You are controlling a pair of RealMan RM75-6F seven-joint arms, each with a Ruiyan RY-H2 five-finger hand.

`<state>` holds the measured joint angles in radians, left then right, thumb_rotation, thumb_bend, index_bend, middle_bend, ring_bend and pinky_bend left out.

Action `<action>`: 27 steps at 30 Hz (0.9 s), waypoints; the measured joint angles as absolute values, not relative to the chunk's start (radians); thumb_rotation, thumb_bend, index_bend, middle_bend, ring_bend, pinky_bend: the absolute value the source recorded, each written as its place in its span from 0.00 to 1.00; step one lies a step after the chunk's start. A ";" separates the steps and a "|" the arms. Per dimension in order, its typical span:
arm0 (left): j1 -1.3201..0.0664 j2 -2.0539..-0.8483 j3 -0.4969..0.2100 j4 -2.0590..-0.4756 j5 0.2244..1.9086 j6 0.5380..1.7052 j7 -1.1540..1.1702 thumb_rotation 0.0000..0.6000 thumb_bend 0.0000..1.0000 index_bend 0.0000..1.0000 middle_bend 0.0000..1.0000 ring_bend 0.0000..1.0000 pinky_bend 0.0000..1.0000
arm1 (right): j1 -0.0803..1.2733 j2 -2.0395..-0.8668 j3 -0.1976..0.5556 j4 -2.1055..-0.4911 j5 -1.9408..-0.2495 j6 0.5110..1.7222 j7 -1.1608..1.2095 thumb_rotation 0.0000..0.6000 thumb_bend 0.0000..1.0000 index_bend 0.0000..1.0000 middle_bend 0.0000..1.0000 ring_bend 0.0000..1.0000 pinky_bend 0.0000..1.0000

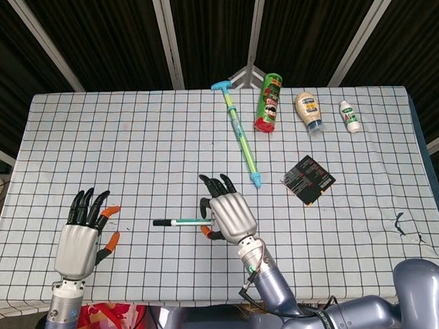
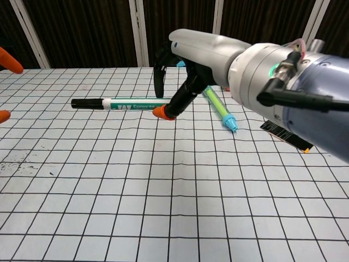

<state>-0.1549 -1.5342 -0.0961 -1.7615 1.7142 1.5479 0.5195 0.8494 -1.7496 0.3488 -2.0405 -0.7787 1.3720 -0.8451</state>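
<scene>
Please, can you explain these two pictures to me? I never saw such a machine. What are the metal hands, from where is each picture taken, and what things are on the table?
This is a robot with two arms, each ending in a metal hand. One picture looks down from its head, the other looks forward from its chest. The right hand holds a marker pen by one end, lifted above the checked table. The left hand is open and holds nothing. On the table lie a long green and blue tool, a green can, a squeeze bottle, a small white bottle and a black card.
</scene>
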 measured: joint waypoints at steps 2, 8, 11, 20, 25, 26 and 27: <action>-0.161 -1.550 -0.096 -1.753 1.714 1.543 0.519 1.00 0.39 0.36 0.14 0.00 0.06 | 0.856 -1.757 0.350 -2.040 -0.777 1.378 -0.849 1.00 0.38 0.73 0.09 0.11 0.01; -0.179 -1.593 -0.092 -1.731 1.727 1.532 0.522 1.00 0.39 0.38 0.14 0.00 0.06 | 0.871 -1.770 0.357 -2.037 -0.763 1.393 -0.855 1.00 0.38 0.73 0.09 0.11 0.01; -0.189 -1.614 -0.092 -1.720 1.730 1.526 0.527 1.00 0.39 0.39 0.15 0.00 0.06 | 0.876 -1.772 0.355 -2.035 -0.758 1.394 -0.855 1.00 0.38 0.73 0.09 0.11 0.01; -0.214 -1.667 -0.095 -1.690 1.744 1.517 0.539 1.00 0.39 0.42 0.16 0.00 0.06 | 0.882 -1.769 0.351 -2.041 -0.754 1.402 -0.851 1.00 0.38 0.74 0.09 0.11 0.01; -0.227 -1.691 -0.099 -1.681 1.750 1.514 0.545 1.00 0.39 0.44 0.17 0.00 0.06 | 0.886 -1.767 0.346 -2.050 -0.756 1.403 -0.847 1.00 0.38 0.74 0.09 0.11 0.01; -0.231 -1.697 -0.100 -1.679 1.752 1.513 0.547 1.00 0.39 0.45 0.17 0.00 0.06 | 0.887 -1.767 0.346 -2.051 -0.756 1.404 -0.847 1.00 0.38 0.74 0.09 0.11 0.01; -0.233 -1.702 -0.102 -1.677 1.753 1.513 0.550 1.00 0.39 0.45 0.17 0.00 0.06 | 0.889 -1.768 0.345 -2.052 -0.757 1.404 -0.847 1.00 0.38 0.74 0.09 0.11 0.01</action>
